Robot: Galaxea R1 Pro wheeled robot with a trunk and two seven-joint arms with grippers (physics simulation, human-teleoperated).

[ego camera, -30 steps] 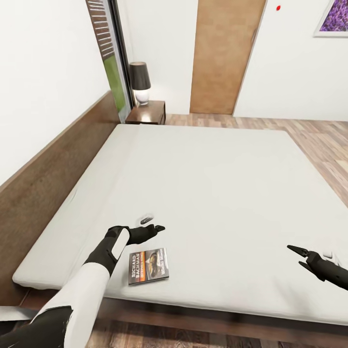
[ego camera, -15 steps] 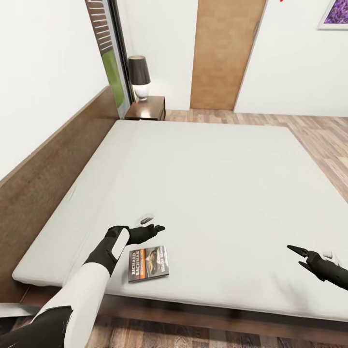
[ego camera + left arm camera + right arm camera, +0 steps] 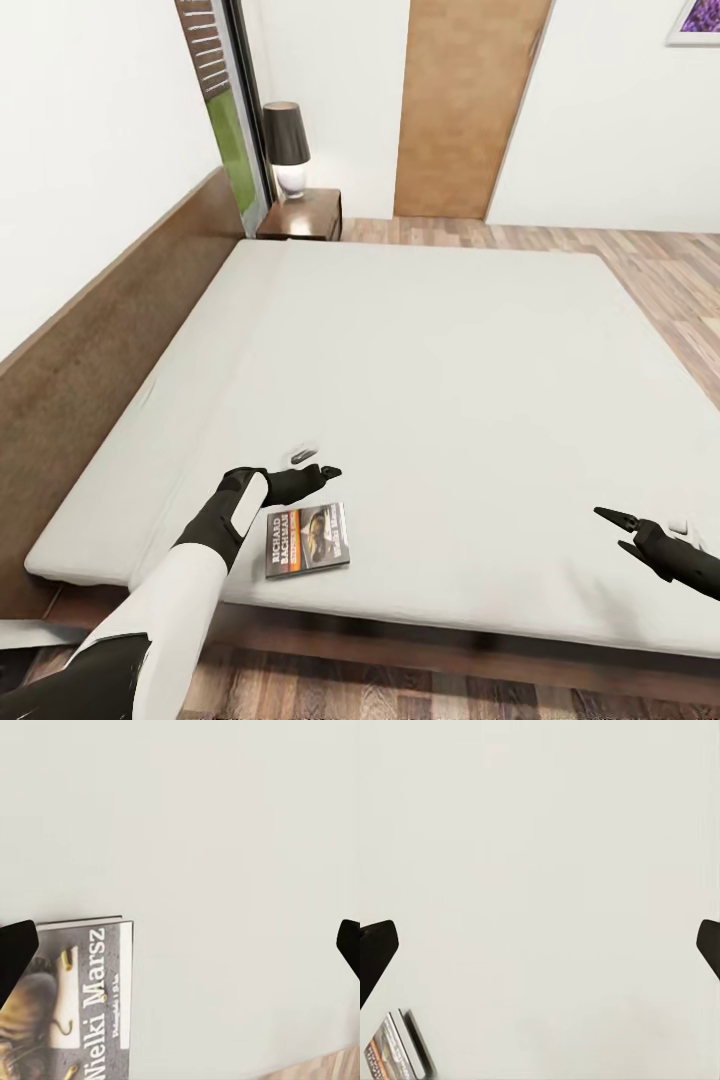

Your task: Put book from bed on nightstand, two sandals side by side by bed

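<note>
The book (image 3: 307, 538) lies flat on the bed (image 3: 440, 370) near its front edge, dark cover up with an orange band. My left gripper (image 3: 318, 463) hovers open just beyond the book, a little above the mattress. In the left wrist view the book (image 3: 75, 1005) lies off to one side below one of the wide-spread fingertips (image 3: 15, 952). My right gripper (image 3: 612, 530) is open over the mattress's front right part, far from the book (image 3: 396, 1051). A nightstand (image 3: 303, 214) stands at the bed's far left corner. The sandals are out of view.
A lamp (image 3: 286, 150) with a dark shade stands on the nightstand. The brown headboard (image 3: 100, 360) runs along the bed's left side, with a window (image 3: 215, 90) behind it. A wooden door (image 3: 465, 110) is at the back. Plank floor (image 3: 660, 270) lies to the right.
The whole head view has shifted a little, so the camera moved. Both arms keep their poses and both grippers stay open. The book still lies where it was on the bed.
</note>
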